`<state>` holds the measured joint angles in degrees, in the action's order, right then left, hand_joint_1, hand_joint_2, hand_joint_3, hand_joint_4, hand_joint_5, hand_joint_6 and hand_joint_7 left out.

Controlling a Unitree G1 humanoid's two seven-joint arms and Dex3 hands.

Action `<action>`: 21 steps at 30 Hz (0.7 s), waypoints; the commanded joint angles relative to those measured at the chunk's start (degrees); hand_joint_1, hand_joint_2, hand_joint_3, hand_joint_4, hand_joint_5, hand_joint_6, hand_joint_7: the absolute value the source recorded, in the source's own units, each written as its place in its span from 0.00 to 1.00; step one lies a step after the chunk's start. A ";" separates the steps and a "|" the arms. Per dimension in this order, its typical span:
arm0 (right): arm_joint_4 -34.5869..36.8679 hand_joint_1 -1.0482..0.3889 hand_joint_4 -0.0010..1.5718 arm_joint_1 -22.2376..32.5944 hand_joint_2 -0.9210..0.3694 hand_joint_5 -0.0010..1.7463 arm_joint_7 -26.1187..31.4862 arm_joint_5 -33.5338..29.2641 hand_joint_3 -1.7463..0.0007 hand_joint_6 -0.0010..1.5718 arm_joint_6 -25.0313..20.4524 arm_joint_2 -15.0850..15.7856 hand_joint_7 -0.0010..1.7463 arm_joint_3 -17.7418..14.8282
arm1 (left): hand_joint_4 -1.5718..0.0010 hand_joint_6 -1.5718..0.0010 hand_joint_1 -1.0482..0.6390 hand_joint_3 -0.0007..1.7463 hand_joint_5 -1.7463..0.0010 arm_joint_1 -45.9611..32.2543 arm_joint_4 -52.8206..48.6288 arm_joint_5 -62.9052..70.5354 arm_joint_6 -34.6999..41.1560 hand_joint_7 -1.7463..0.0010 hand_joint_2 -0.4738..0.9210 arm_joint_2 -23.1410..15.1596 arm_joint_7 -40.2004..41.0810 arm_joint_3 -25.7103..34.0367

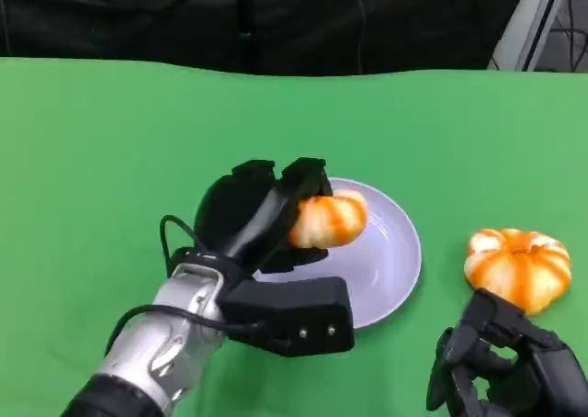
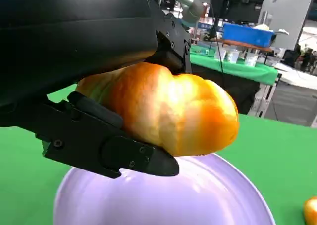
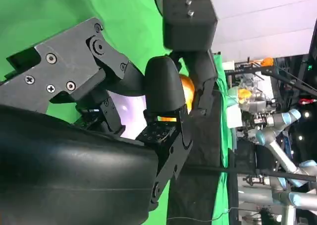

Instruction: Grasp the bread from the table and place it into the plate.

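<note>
My left hand [image 1: 262, 219] is gripping the bread [image 1: 328, 219] above the plate [image 1: 390, 265]; my right hand is empty, but I can't tell whether it's open or closed.

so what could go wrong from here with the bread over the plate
The left hand holds the bread above the plate, near its middle; released here, it might roll toward the rim or off it. The bread bulges out past the fingers, so it may slip before the hand lowers. A second bread lies on the table close to the right hand, which could nudge it if that arm moves.
</note>
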<state>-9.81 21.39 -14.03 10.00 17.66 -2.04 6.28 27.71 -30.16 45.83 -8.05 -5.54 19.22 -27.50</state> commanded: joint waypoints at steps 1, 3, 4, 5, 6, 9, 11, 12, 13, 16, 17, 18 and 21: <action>-1.16 0.63 0.54 0.68 0.28 1.00 0.53 0.05 0.30 0.44 0.26 0.27 0.96 -0.01 | 0.62 0.65 0.55 0.09 0.00 2.33 -5.04 -0.63 -1.04 0.04 1.00 1.03 1.66 -0.65; -1.36 0.63 0.54 0.82 0.29 1.00 0.71 -0.03 0.30 0.44 0.17 0.25 0.96 0.07 | 0.62 0.66 0.55 0.09 0.00 2.73 -6.18 -0.54 -0.95 0.03 1.00 1.51 1.94 -0.83; -1.45 0.63 0.54 0.89 0.29 1.00 0.79 -0.07 0.30 0.44 0.12 0.25 0.96 0.12 | 0.63 0.66 0.55 0.09 0.00 3.02 -6.99 -0.66 -0.87 0.04 1.00 1.92 1.68 -0.97; -1.61 0.63 0.54 0.96 0.29 1.00 0.81 0.02 0.30 0.44 -0.10 0.28 0.96 0.18 | 0.63 0.66 0.55 0.10 0.00 3.37 -7.87 -0.81 -0.75 0.06 1.00 2.34 1.33 -1.13; -1.72 0.63 0.54 1.01 0.29 1.00 0.84 0.10 0.30 0.44 -0.26 0.29 0.96 0.23 | 0.64 0.65 0.54 0.09 0.00 3.71 -8.77 -0.96 -0.68 0.08 1.00 2.73 1.16 -1.28; -2.09 0.63 0.54 1.17 0.29 1.00 1.17 0.07 0.30 0.44 -0.69 0.27 0.96 0.41 | 0.64 0.63 0.55 0.09 0.01 4.64 -11.54 -1.86 -1.15 0.12 1.00 3.65 1.07 -1.28; -2.21 0.64 0.54 1.23 0.29 1.00 1.41 -0.07 0.30 0.44 -0.84 0.26 0.96 0.56 | 0.63 0.61 0.56 0.09 0.02 5.24 -13.41 -2.55 -2.07 0.18 1.00 3.86 1.18 -1.26; -2.12 0.64 0.54 1.20 0.29 1.00 1.36 0.06 0.30 0.44 -0.72 0.24 0.96 0.64 | 0.63 0.60 0.56 0.09 0.03 5.32 -14.01 -3.02 -2.62 0.21 1.00 3.66 0.37 -1.25; -2.11 0.64 0.54 1.23 0.29 1.00 1.39 0.08 0.29 0.44 -0.61 0.23 0.96 0.73 | 0.60 0.56 0.48 0.12 0.32 5.32 -14.47 -3.34 -3.36 0.48 1.00 3.19 -0.78 -1.47; -2.08 0.64 0.54 1.32 0.29 1.00 1.36 0.10 0.29 0.44 -0.36 0.30 0.96 0.88 | 0.53 0.49 0.34 0.15 0.82 5.30 -15.04 -4.14 -4.83 0.89 1.00 2.13 -3.53 -1.98; -2.04 0.64 0.53 1.35 0.29 1.00 1.28 0.14 0.29 0.44 -0.27 0.35 0.96 0.92 | 0.73 0.62 0.20 0.23 0.93 5.21 -15.01 -4.45 -5.21 0.95 1.00 1.79 -4.64 -2.06; -1.98 0.64 0.53 1.36 0.29 1.00 1.25 0.18 0.29 0.44 -0.18 0.35 0.96 0.93 | 0.81 0.67 0.15 0.27 0.96 5.05 -14.95 -4.56 -5.56 0.98 1.00 1.43 -5.42 -2.18; -1.75 0.64 0.53 1.21 0.28 1.00 1.27 0.25 0.29 0.44 -0.12 0.27 0.96 0.92 | 0.98 0.85 0.05 0.39 1.00 4.82 -13.80 -4.20 -5.30 1.00 1.00 0.47 -7.23 -2.63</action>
<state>-11.07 22.42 -12.89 9.94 17.25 -2.04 7.40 32.20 -44.82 41.93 -13.19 -3.46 13.82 -29.73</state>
